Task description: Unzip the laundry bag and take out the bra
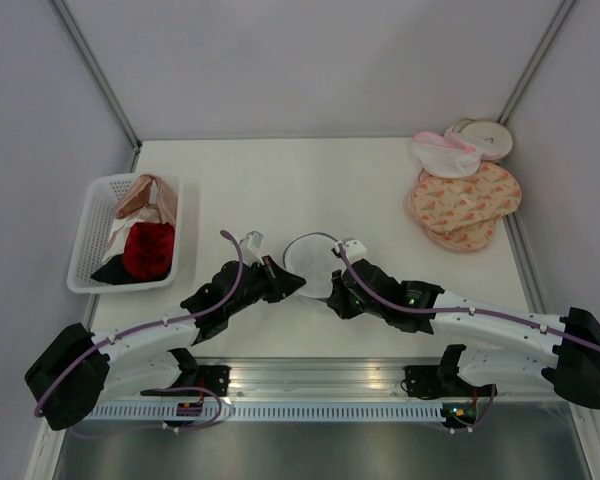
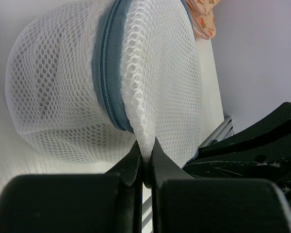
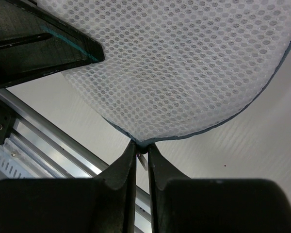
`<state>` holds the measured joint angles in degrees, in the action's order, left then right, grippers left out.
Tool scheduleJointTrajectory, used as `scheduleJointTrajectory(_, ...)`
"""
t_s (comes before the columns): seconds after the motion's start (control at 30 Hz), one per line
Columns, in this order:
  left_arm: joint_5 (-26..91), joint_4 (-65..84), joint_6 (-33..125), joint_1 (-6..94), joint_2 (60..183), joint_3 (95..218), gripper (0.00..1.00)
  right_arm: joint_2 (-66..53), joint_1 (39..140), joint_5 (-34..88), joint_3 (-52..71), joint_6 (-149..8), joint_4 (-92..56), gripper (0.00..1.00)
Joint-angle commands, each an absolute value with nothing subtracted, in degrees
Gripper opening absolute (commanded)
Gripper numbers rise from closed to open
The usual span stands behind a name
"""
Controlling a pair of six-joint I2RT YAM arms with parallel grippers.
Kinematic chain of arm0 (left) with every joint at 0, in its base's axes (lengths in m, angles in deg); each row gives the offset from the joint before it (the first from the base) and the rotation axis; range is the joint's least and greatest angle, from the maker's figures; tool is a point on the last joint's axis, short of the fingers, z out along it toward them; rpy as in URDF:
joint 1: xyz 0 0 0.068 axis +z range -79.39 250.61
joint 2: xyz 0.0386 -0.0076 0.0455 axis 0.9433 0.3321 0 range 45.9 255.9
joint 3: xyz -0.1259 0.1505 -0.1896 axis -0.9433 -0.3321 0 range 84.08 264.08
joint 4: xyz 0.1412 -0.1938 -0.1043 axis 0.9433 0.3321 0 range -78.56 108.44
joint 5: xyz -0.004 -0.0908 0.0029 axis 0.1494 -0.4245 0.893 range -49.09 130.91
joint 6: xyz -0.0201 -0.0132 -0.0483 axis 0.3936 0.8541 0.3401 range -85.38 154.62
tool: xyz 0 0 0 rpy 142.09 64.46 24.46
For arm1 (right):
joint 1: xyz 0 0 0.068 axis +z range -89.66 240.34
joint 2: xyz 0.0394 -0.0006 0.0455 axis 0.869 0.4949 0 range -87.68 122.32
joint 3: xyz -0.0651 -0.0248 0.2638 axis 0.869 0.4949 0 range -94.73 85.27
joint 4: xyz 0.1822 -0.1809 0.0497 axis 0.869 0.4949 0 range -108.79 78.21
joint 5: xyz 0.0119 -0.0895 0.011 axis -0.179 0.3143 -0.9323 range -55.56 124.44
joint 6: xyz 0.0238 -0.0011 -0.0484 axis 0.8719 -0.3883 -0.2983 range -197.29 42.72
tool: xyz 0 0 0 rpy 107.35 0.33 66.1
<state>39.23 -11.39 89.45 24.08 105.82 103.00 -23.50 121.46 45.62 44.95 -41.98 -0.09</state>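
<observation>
Unzip step. Laundry bag (image 1: 308,262) mid-bench (image 1: 280,180), zipper (image 2: 106,73) closed, bra not discernible. Left pincer (image 2: 144,158) clamps mesh; right pincer (image 3: 141,148) narrow on probable zip pull (image 3: 141,162). Next: draw pull around the rim.

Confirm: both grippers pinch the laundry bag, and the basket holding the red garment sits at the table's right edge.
Wrong side: the top view shows the basket holding the red garment at the table's left edge; left gripper and right gripper do pinch the laundry bag.
</observation>
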Motion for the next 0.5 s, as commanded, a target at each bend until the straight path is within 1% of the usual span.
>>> scheduleJointTrajectory(0.0, 38.63, -12.02, 86.21, 25.25, 106.45, 104.48, 0.02, -23.87, 121.34, 44.90, 45.19, -43.89, 2.13, 0.15)
scheduleJointTrajectory(0.13, 37.83, -13.61, 87.18, 25.17, 106.98, 104.30, 0.02, -22.99, 121.34, 41.92, 45.54, -44.33, -1.03, 0.18)
scheduleJointTrajectory(0.17, 37.48, -13.87, 87.36, 25.17, 107.33, 104.39, 0.02, -22.29, 121.42, 41.04, 45.80, -44.24, -2.69, 0.22)
scheduleJointTrajectory(0.2, 37.30, -13.96, 87.53, 25.17, 107.42, 104.39, 0.02, -22.03, 121.34, 40.42, 45.81, -44.06, -3.49, 0.23)
scheduleJointTrajectory(0.47, 36.78, -16.16, 89.11, 25.17, 107.86, 104.21, 0.02, -18.51, 121.42, 39.01, 45.90, -43.45, -6.57, 0.25)
